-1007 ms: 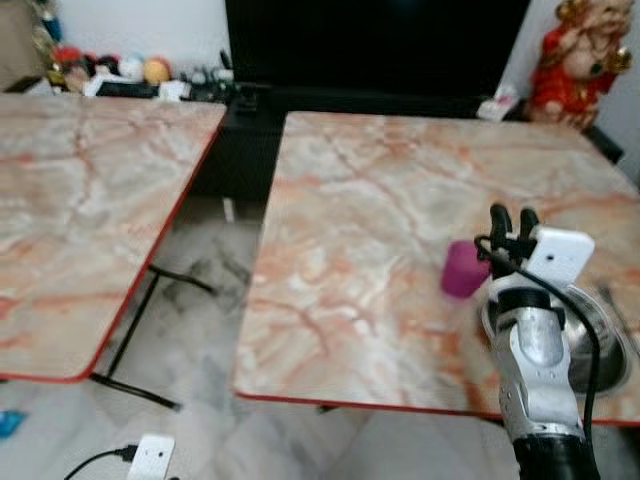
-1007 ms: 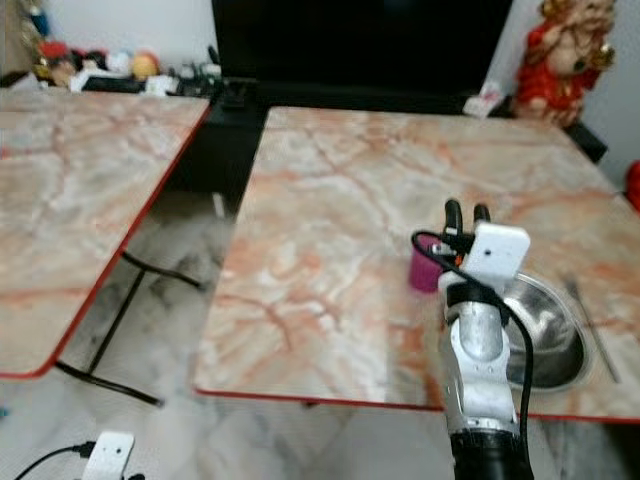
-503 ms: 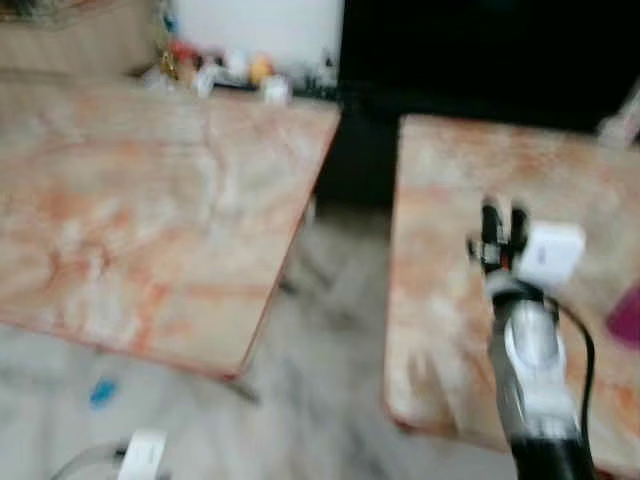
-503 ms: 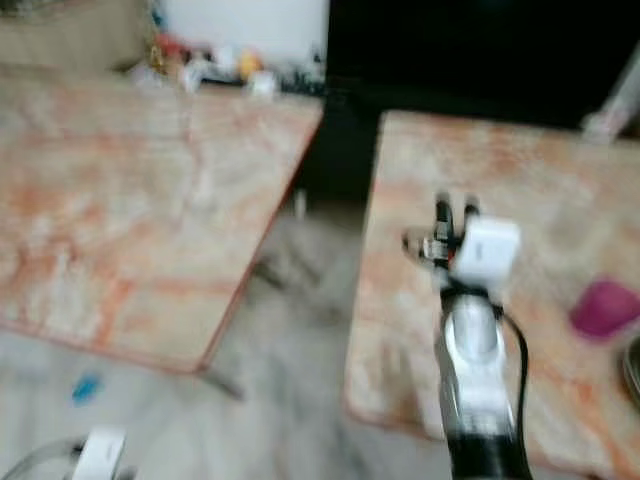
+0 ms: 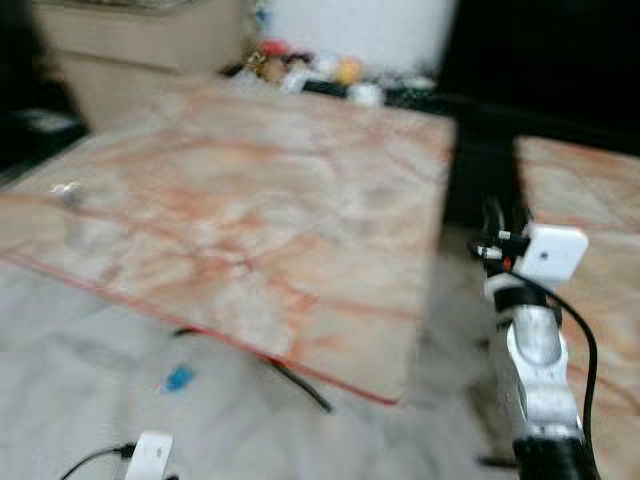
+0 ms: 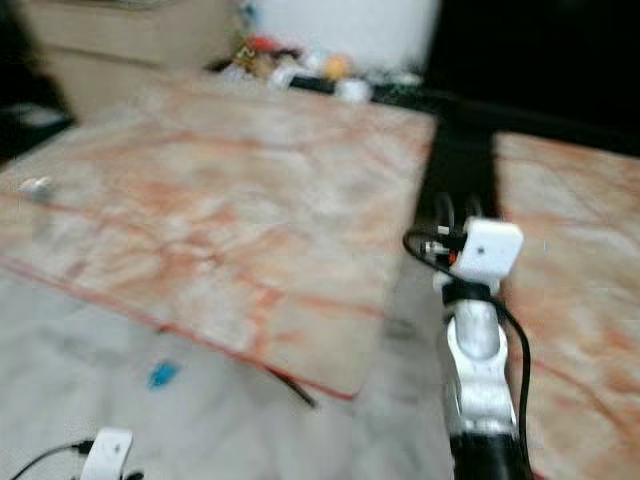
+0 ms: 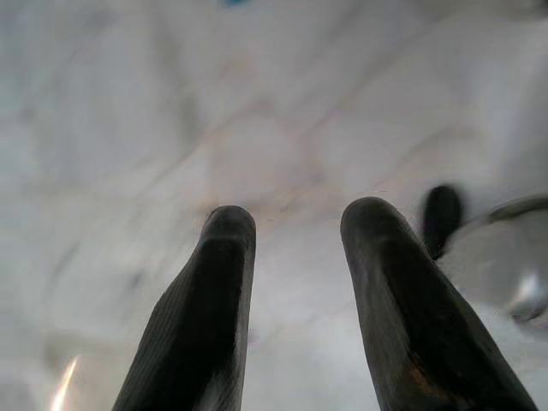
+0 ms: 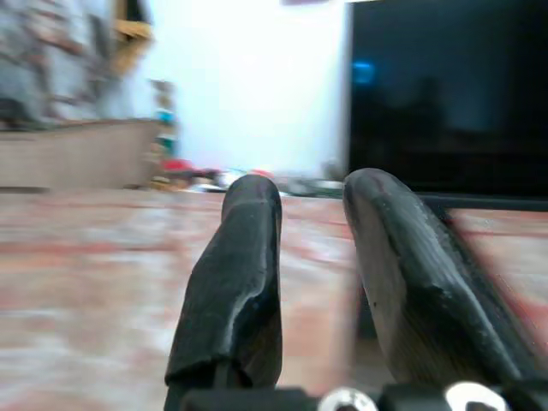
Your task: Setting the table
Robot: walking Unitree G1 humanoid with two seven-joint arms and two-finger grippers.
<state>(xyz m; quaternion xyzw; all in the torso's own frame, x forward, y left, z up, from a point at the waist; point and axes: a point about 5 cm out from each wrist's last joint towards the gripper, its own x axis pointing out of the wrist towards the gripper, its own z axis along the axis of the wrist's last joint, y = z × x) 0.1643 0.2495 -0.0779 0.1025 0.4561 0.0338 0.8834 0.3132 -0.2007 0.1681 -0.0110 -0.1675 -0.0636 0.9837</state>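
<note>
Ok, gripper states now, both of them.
Left gripper: open, holding nothing, pointed down at the pale floor.
Right gripper: open, holding nothing, raised in front of the marble table.

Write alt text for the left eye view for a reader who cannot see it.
Blurred view: a marble-patterned table with a red edge on the left, and the right pincer raised over the gap beside a second table. Small bright items line the far wall.
</note>
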